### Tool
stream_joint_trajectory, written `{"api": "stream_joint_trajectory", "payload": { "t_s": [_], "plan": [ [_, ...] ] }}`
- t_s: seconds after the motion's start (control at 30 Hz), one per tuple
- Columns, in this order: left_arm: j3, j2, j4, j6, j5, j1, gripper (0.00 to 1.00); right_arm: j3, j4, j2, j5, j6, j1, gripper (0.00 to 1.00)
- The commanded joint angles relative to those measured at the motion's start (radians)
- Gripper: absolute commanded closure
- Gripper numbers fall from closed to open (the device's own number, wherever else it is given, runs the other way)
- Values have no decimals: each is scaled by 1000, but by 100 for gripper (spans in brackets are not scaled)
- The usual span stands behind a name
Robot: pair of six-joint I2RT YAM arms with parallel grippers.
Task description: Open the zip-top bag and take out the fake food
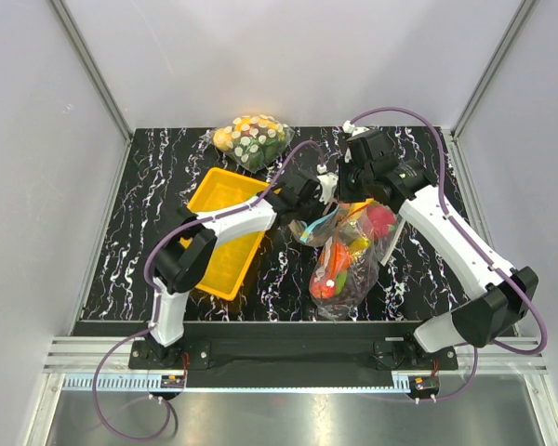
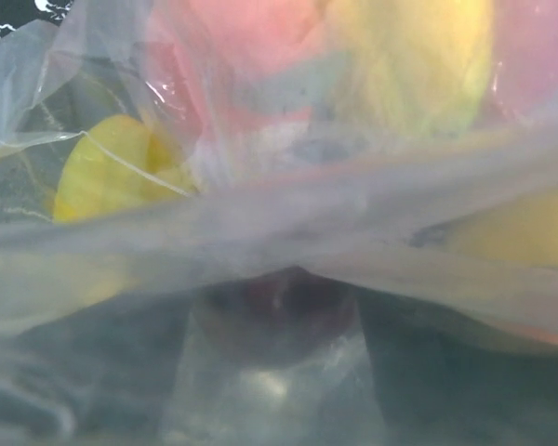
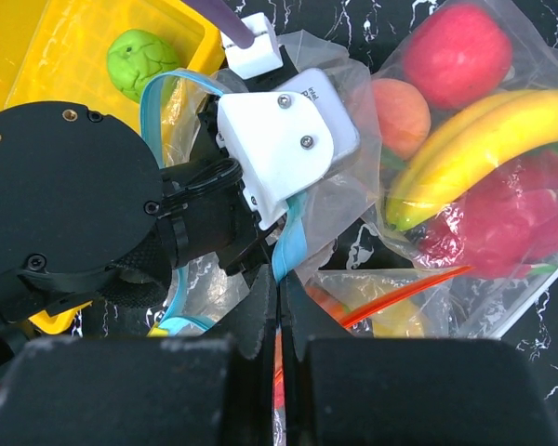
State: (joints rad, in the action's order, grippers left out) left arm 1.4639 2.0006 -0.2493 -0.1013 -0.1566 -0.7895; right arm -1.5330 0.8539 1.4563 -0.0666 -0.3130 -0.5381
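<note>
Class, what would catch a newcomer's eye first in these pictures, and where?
The bright yellow bin left of centre, with a green ball in it. Mid-table, the left end effector and right end effector meet at a clear bag with a blue strip, beside a bigger bag of red fruit and a banana.

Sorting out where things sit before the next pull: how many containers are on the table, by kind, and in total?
Plastic bags: 4 (the zip-top bag, the larger fruit bag, the red-strip bag, the white-dotted bag)
Yellow bins: 1 (the yellow bin)
Total: 5
</note>
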Motion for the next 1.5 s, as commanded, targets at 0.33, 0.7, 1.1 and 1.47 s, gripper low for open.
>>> {"api": "stream_joint_trajectory", "payload": {
  "t_s": [0.33,0.7,1.1,1.47],
  "plan": [
    [-59,-65,13,5,-43,-5,68,10,-46,-37,8,-11,17,100],
    [-59,-236,-102,-1,-95,-4,70,30,-42,-50,-12,-5,26,100],
    [-60,-201,-94,-43,-89,-5,55,42,-55,-53,13,-15,30,100],
    [7,-79,-99,-37,37,-5,37,56,-50,-67,7,-15,29,100]
  ]
}}
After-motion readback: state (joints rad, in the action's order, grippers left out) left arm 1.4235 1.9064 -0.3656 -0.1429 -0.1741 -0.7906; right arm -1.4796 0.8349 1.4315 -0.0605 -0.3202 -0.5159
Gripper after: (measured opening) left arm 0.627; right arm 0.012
